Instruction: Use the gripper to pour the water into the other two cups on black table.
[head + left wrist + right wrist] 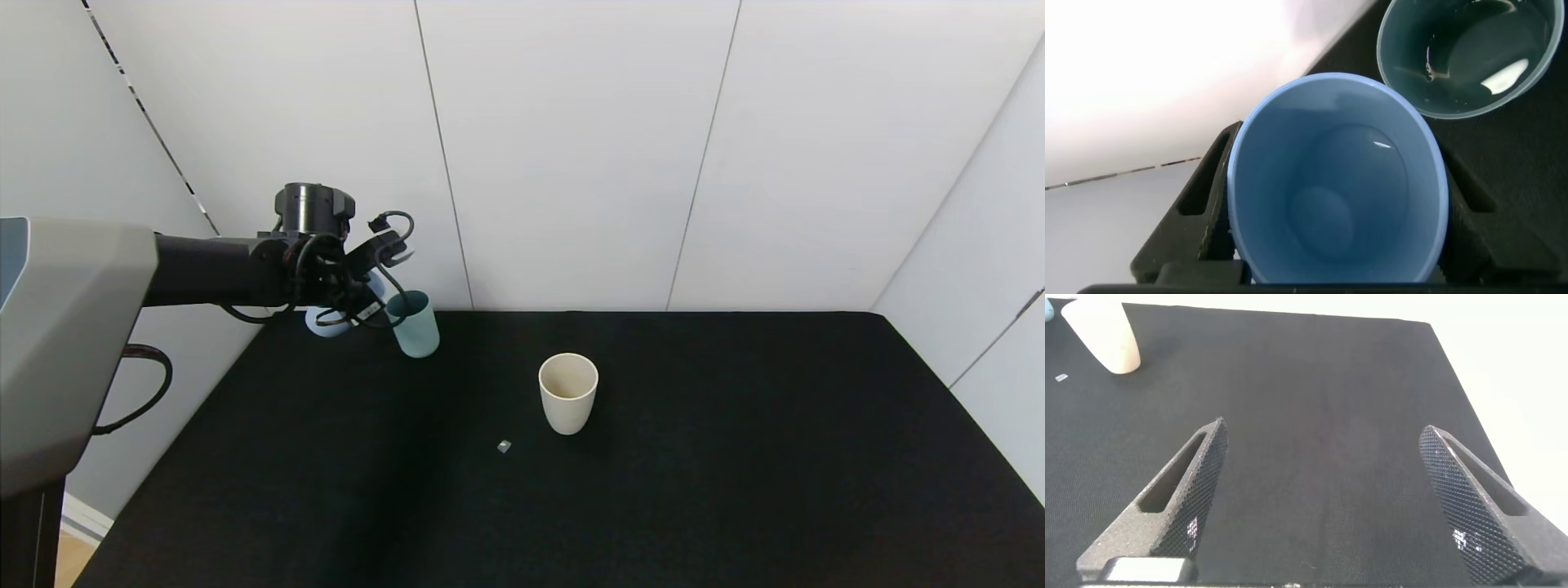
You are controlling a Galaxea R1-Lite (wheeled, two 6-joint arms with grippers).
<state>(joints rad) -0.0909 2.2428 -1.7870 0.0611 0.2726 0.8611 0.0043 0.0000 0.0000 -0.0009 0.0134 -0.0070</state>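
My left gripper (pixel 347 306) is shut on a light blue tumbler (pixel 320 323) at the back left of the black table (pixel 735 457). In the left wrist view the tumbler (pixel 1339 212) sits between the black fingers (pixel 1208 188) and holds a little water. The teal-green cup (pixel 415 324) stands right beside it; its mouth (pixel 1462 53) shows bright glints. The beige cup (pixel 568 392) stands upright near the table's middle and also shows in the right wrist view (pixel 1104 335). My right gripper (pixel 1323 437) is open and empty above the table, outside the head view.
A tiny pale scrap (pixel 504 445) lies on the cloth in front of the beige cup, to its left. White wall panels close off the back and right sides. The table's left edge runs under my left arm.
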